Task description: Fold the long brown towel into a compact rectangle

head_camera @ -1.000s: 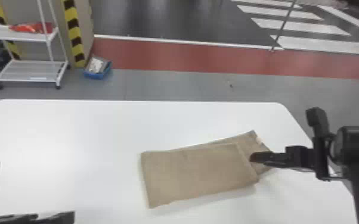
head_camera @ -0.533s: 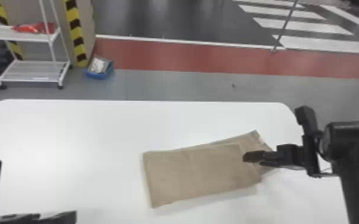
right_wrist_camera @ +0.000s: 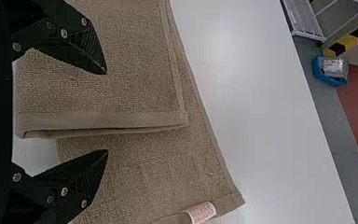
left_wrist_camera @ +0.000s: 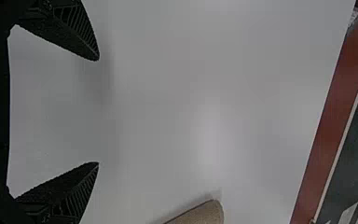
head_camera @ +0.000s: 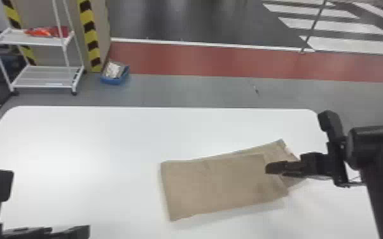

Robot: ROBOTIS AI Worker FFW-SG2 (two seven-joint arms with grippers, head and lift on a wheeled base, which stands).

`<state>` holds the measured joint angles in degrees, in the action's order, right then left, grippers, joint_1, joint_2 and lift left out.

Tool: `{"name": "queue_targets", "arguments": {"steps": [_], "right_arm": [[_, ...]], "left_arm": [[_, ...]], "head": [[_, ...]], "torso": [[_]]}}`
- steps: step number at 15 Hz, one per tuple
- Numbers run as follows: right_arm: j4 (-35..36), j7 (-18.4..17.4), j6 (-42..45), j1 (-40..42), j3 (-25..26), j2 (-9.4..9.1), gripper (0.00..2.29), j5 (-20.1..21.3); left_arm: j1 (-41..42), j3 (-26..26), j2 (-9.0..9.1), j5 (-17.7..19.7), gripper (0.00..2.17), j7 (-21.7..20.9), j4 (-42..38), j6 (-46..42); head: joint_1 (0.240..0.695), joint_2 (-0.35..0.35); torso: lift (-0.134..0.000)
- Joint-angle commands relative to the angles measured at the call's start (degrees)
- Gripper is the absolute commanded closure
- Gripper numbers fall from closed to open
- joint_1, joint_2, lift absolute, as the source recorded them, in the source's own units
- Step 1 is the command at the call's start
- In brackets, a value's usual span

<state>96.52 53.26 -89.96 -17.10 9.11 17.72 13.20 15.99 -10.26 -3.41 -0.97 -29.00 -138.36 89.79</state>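
At lower right, the brown towel (head_camera: 219, 184) lies part-folded, its tagged end (right_wrist_camera: 182, 182) seemingly left to fold; left end effector (left_wrist_camera: 98, 111) and right end effector (right_wrist_camera: 106, 112) gape, empty.

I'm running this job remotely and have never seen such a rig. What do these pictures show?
This is a robot with two black arms. The head view looks forward and down at a white table; the two wrist views, turned on their side, come from a camera on each arm. On the table lies a brown towel, folded over, with a labelled end sticking out from under the upper part. The right gripper is open at that end. The left gripper, also open, is to the towel's left. Neither holds anything.
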Motion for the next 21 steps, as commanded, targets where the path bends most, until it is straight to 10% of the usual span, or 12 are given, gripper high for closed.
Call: {"name": "queue_targets", "arguments": {"steps": [1,21], "right_arm": [[-0.55,-0.08,-0.12,-0.21,-0.67,-0.06,0.47,0.34],[-3.45,0.27,-0.12,-1.27,0.12,-0.85,1.26,-1.16]], "left_arm": [[0.01,0.16,-0.02,0.0,0.08,0.0,-0.07,0.24],[0.44,-0.72,-0.02,0.0,0.08,-0.44,-0.33,0.24]], "head": [[0.695,-0.142],[0.695,-0.131]], "torso": [[-0.124],[-0.124]]}}
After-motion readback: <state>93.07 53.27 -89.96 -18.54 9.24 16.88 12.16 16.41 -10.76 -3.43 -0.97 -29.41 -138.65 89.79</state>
